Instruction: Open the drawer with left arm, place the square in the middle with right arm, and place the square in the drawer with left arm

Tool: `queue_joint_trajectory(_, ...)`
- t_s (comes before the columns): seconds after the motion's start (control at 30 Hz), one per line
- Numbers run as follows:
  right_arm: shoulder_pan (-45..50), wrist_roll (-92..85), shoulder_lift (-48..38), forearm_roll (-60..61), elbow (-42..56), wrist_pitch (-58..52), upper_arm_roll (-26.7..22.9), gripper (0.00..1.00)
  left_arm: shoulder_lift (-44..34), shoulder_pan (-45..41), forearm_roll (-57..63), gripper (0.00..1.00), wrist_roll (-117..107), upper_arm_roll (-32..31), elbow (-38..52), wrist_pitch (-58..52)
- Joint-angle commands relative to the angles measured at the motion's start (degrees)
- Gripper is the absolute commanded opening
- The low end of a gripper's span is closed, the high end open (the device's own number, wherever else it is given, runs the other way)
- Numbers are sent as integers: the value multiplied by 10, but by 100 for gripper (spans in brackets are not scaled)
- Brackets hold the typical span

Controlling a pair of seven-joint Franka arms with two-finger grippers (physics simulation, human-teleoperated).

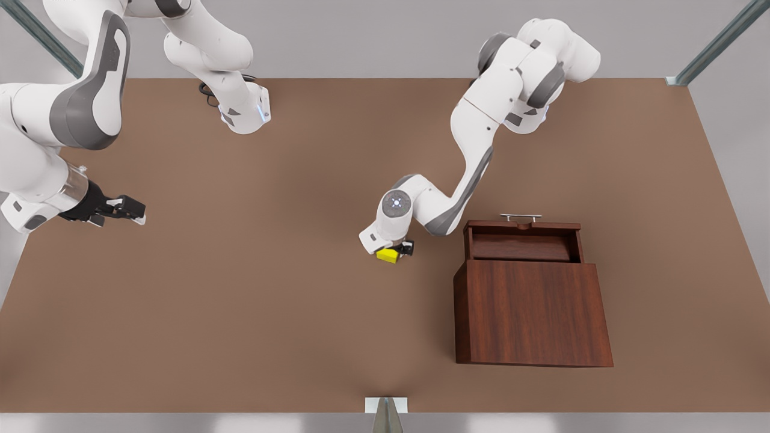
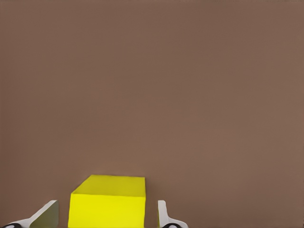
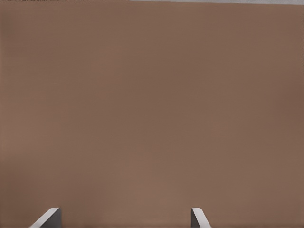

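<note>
The square [image 1: 388,255], a small yellow cube, rests on the brown tabletop in the middle [image 1: 313,264], to the front view's left of the wooden box. My left gripper [image 1: 398,248] is down over it. In the left wrist view the square [image 2: 107,202] sits between the gripper's [image 2: 107,217] fingers [image 2: 164,216], with a narrow gap on each side, so the gripper is open. The drawer [image 1: 522,243] is pulled out of the box's far side, its silver handle [image 1: 520,216] showing. My right gripper [image 1: 133,210] waits open at the front view's left, above bare table [image 3: 152,114].
The large dark wooden box [image 1: 532,313] stands at the front view's right, close to the left arm's elbow [image 1: 445,216]. The right arm's base [image 1: 243,114] is at the back left. Metal frame posts stand at the table's corners and front edge [image 1: 387,412].
</note>
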Motion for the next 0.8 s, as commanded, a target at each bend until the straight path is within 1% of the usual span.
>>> queue_joint_trajectory(0.0,-1,0,0,0,0,1,0,100,1,0,-2,100,0,0,0,0)
queue_joint_trajectory(0.4,0,0,1,1,0,3,0,100,27,0,-2,99,8,0,0,0)
queue_joint_trajectory(0.47,0,0,1,1,0,3,0,100,27,0,-2,82,10,0,0,0)
queue_joint_trajectory(0.5,0,0,1,4,0,3,0,100,27,0,-2,79,10,0,0,0)
queue_joint_trajectory(0.57,0,0,1,4,0,3,0,100,27,0,-2,76,10,0,0,0)
queue_joint_trajectory(0.77,0,0,1,4,0,4,0,100,25,0,-2,75,9,0,0,-1)
